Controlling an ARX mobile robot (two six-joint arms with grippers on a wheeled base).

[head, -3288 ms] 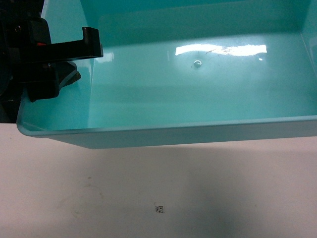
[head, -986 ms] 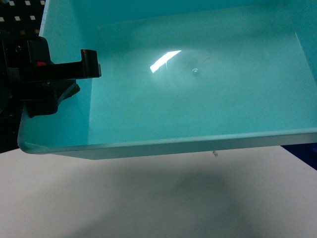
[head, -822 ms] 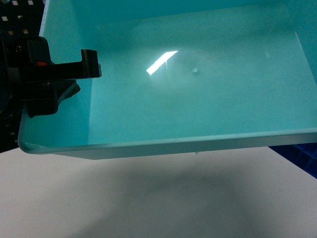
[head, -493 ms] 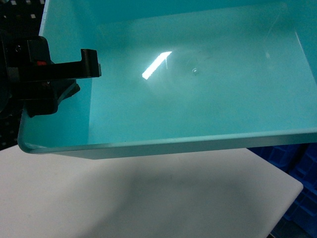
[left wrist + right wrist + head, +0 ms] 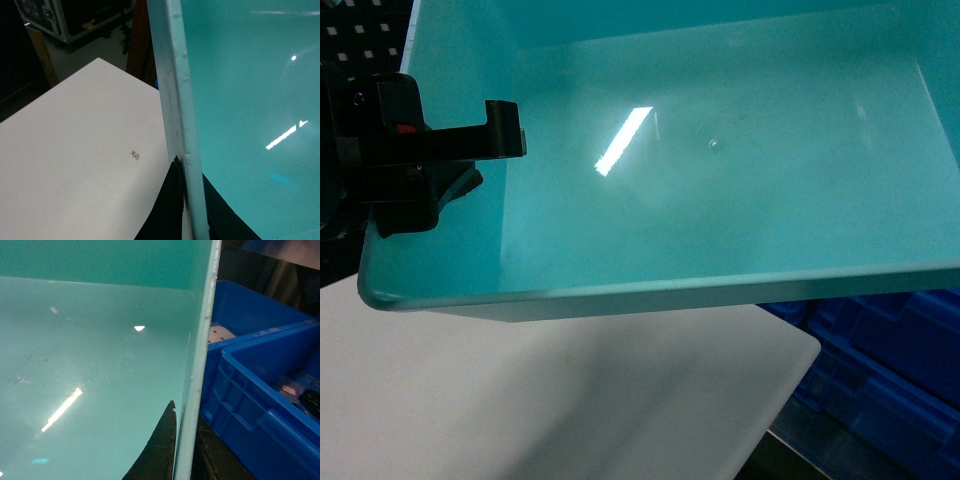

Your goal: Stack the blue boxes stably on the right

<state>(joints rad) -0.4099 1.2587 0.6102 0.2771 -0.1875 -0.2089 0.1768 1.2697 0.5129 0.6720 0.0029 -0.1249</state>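
Showing table edge (image 5: 790, 380), dark blue crates (image 5: 890, 370) newly, tub (image 5: 720, 200) gripped both sides

White table (image 5: 570, 400), dark blue crates (image 5: 260, 390) just beyond its right edge

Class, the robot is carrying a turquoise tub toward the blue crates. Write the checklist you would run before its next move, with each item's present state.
1. Left end effector clamped over the tub wall: ok, one finger inside, one outside.
2. Right end effector astride the opposite wall: ok in the right wrist view.
3. Tub empty: ok, bare floor.
4. Tub clear of the white table: ok, held above it.
5. Dark blue crates to the right in sight: ok.
6. Second turquoise tub to stack onto: cannot tell, none visible.
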